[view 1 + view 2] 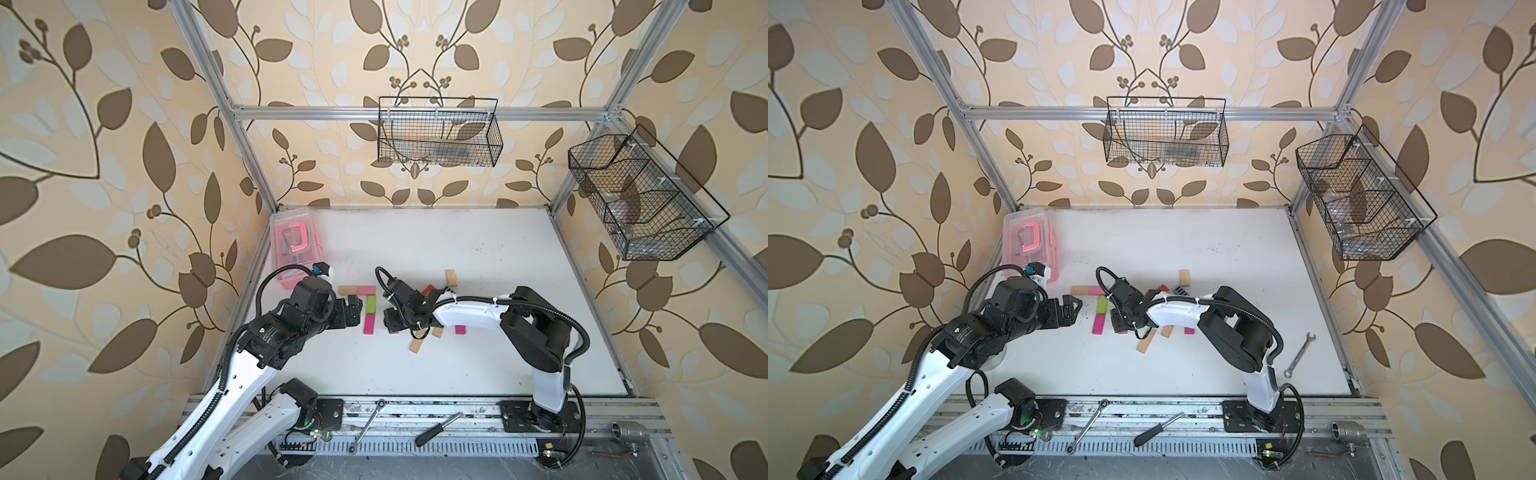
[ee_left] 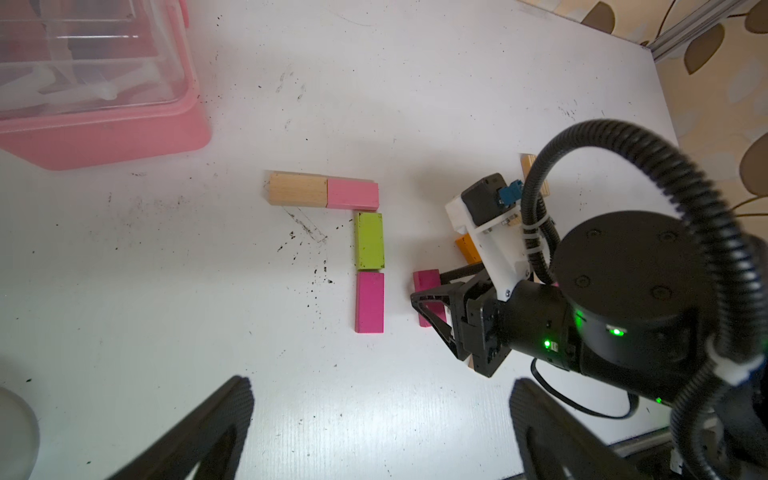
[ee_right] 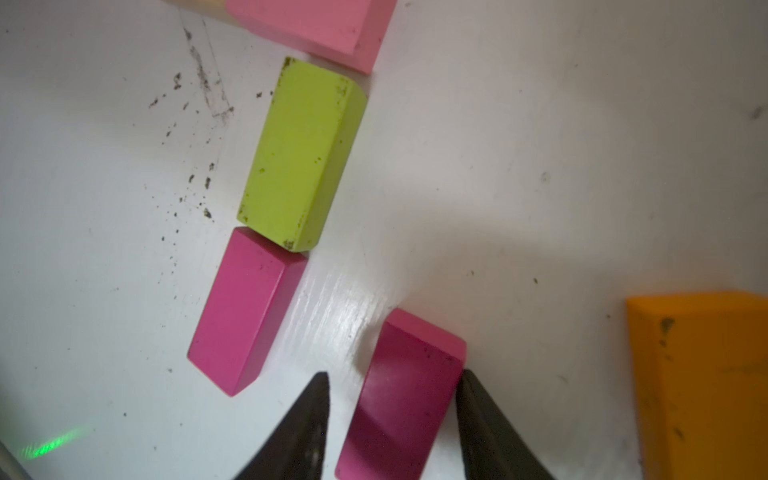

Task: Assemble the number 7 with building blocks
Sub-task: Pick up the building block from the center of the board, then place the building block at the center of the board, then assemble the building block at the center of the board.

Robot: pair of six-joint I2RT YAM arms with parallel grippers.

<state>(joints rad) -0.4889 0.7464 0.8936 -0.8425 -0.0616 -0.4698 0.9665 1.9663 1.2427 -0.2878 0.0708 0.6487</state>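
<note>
Four building blocks lie in an angled figure: a plain wood block point(image 2: 297, 190) and a pink block point(image 2: 353, 193) end to end in a row, with a lime green block point(image 2: 369, 241) and a magenta block point(image 2: 369, 302) in a column below the pink one's end. Beside the column, my right gripper point(image 3: 394, 374) is low over a second magenta block point(image 3: 405, 399). It is open and straddles the block: one finger touches a side, the other stands off with a gap. My left gripper point(image 2: 380, 382) hovers wide open and empty over bare table, left of the figure.
Loose blocks lie around the right arm: orange point(image 3: 702, 374), red point(image 1: 428, 289), blue striped point(image 1: 1180, 290), an upright wood one point(image 1: 451, 277), a flat wood one point(image 1: 416, 345). The pink plastic box point(image 1: 291, 245) stands at the back left. A wrench point(image 1: 1299, 354) lies to the right.
</note>
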